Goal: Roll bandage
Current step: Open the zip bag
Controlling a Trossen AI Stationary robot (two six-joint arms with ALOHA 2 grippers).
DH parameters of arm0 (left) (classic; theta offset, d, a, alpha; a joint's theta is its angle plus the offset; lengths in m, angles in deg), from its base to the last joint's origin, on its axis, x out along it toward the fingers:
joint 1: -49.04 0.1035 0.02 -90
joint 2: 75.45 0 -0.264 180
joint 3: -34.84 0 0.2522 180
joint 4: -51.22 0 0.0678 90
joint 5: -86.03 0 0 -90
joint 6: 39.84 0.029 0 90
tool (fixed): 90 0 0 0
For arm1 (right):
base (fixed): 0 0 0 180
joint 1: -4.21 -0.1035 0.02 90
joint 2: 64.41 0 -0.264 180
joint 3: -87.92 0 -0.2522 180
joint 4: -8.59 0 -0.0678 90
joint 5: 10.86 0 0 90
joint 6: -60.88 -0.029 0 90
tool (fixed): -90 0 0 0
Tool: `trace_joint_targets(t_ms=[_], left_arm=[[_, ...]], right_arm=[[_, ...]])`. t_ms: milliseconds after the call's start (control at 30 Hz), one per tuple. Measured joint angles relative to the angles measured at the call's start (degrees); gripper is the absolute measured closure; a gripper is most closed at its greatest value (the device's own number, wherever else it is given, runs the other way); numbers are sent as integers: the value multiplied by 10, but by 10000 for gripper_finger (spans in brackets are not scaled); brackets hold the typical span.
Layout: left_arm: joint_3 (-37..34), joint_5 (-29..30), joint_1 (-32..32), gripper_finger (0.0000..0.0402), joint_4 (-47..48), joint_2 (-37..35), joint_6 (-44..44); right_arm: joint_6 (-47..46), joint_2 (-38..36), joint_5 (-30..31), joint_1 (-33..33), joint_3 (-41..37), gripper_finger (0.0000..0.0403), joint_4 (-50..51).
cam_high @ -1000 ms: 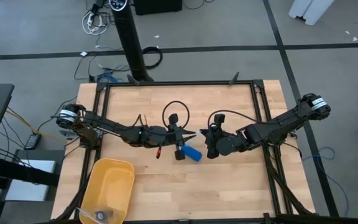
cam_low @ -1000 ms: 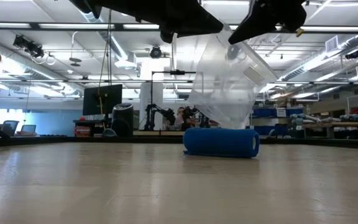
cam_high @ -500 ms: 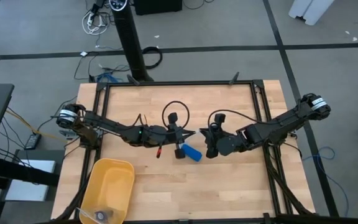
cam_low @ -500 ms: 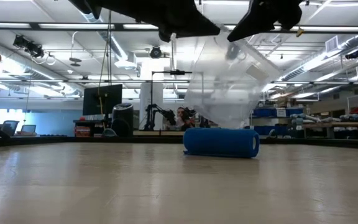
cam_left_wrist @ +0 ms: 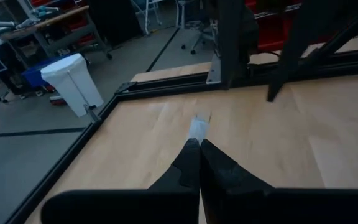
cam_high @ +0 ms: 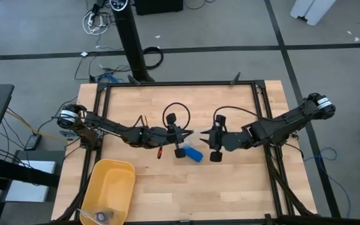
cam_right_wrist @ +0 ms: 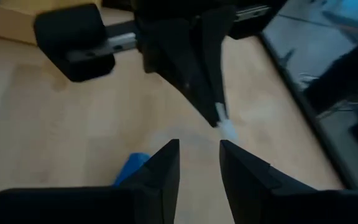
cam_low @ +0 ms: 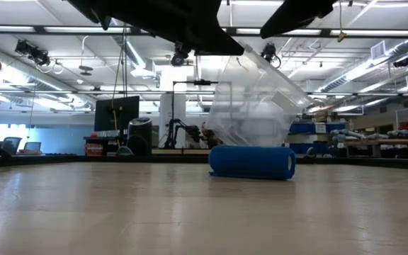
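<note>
The bright blue bandage (cam_low: 252,161) is a rolled cylinder lying on its side on the wooden table; it also shows in the high view (cam_high: 194,154). A clear crinkled plastic bag (cam_low: 255,106) hangs above and behind it. My left gripper (cam_left_wrist: 199,143), over the table's middle (cam_high: 191,134), is shut on the bag. My right gripper (cam_right_wrist: 199,144) is open and empty, facing the left gripper from the table's right (cam_high: 205,139), high above the bandage (cam_right_wrist: 132,167). My left gripper pinches a small bit of the clear bag's top edge (cam_left_wrist: 197,127) between its two shut fingertips. The fingers come about level from the table's left. The bag hangs below them; the bandage hides whether its bottom touches the table.
A yellow plastic bin (cam_high: 108,190) stands at the table's near left corner with a small object in it. A black frame (cam_high: 180,84) runs around the table's edges. Bare wood lies near and far of the bandage.
My right gripper has turned about its wrist and moved up and away from the bag. The bag now hangs from my left gripper alone and has swung and spread wider. The bandage has stayed where it was.
</note>
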Motion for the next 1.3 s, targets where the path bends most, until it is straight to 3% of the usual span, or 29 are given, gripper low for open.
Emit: trace_joint_targets(t_ms=[433, 633, 967, 1300], left_arm=[[0, -15, 0, 401, -1, 0, 0], [0, -16, 0, 401, -2, 0, 0], [0, -22, 0, 401, -14, 0, 1], [0, -17, 0, 401, -17, 0, 0]], right_arm=[[34, 10, -54, 57, 0, 292, -27], [43, 10, -122, 80, 0, 302, -27], [55, 10, -123, 89, 0, 388, -19], [44, 10, -118, 80, 1, 390, 4]])
